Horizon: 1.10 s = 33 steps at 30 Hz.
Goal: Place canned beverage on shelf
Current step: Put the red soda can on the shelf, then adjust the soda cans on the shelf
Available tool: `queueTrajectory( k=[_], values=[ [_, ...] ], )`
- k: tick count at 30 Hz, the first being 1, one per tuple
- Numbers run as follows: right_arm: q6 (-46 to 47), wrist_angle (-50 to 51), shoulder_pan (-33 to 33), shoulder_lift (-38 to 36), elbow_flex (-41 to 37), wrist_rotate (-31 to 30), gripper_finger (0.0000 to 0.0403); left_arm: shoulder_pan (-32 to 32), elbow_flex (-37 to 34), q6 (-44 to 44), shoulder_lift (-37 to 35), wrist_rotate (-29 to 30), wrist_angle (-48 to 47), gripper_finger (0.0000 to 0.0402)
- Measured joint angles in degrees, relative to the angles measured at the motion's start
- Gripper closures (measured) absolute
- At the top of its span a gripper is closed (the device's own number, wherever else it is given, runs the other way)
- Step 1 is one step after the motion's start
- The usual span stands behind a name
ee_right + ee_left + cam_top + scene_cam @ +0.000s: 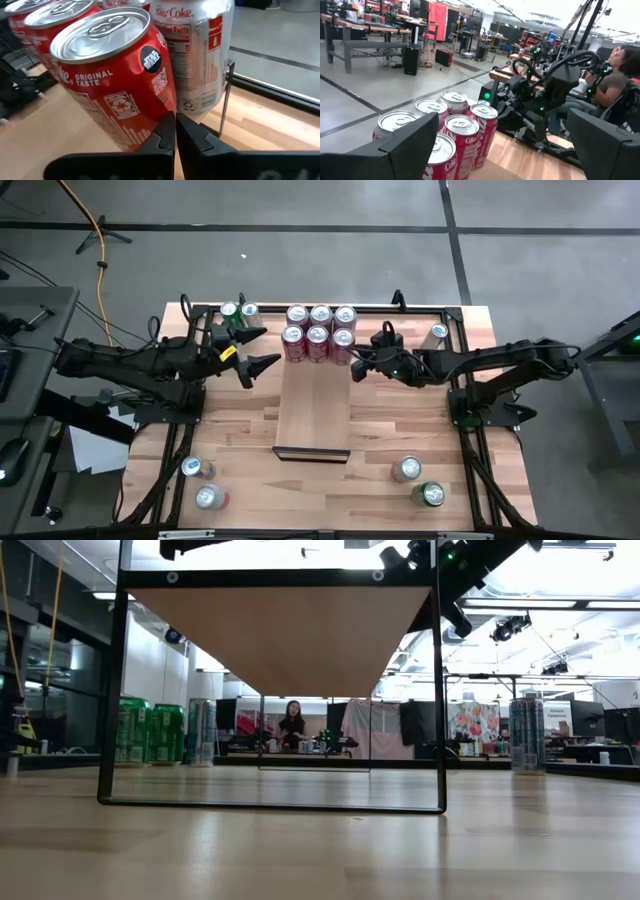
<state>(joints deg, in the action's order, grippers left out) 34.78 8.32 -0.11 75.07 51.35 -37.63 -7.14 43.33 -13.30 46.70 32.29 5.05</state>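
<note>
Several red and silver cans (318, 332) stand upright in two rows on the far end of the shelf (315, 405), a pale board raised on a black frame (110, 690). My right gripper (356, 366) is shut, its fingertips at the lower side of the nearest red can (115, 85) at the group's right corner. A silver Diet Coke can (200, 55) stands just behind that one. My left gripper (250, 350) hangs open to the left of the cans, holding nothing; it also shows in its own wrist view (505, 155). My right gripper's shut fingertips (167, 127) lie against the lower side wall (150, 117) of the red can, slanting down from the table's right. Whether they touch it, I cannot tell. The can stands on the shelf with the others.
Two green cans (238, 312) stand at the far left, a silver can (437, 333) at the far right. Loose cans stand near the front left (203, 483) and front right (420, 482). The shelf's near half is bare, ending in a dark lip (311, 452).
</note>
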Motion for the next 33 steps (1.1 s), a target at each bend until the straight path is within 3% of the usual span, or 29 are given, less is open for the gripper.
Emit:
queueTrajectory(
  k=[8, 14, 18, 24, 29, 33],
  values=[
    [1.29, -0.02, 1.69, 0.00, 0.00, -0.85, 0.0403, 0.00, 0.00, -0.04, 0.00, 0.01, -2.28, 0.0030],
    [1.29, 0.83, 5.79, -1.31, 0.00, -0.62, 0.0403, -0.02, 0.00, -3.82, -1.03, -1.77, -13.39, 0.0030],
    [3.60, 1.49, 8.85, -1.16, 0.00, 2.78, 0.0403, -0.06, -0.80, -6.84, -1.37, -4.99, -19.58, 0.0030],
    [3.83, -0.44, 10.11, -0.02, 0.00, 4.90, 0.0403, -0.02, -9.21, -7.13, -1.57, -7.23, -9.42, 0.0038],
    [3.10, -3.81, 9.71, -0.02, 0.00, 4.88, 0.0403, 1.33, -16.15, -6.59, -1.61, -7.38, 1.05, 0.0098],
    [1.32, -6.47, 9.51, -0.02, 0.00, 6.73, 0.0403, 3.74, -18.65, -6.60, -1.62, -8.55, 3.34, 0.0213]
  ],
)
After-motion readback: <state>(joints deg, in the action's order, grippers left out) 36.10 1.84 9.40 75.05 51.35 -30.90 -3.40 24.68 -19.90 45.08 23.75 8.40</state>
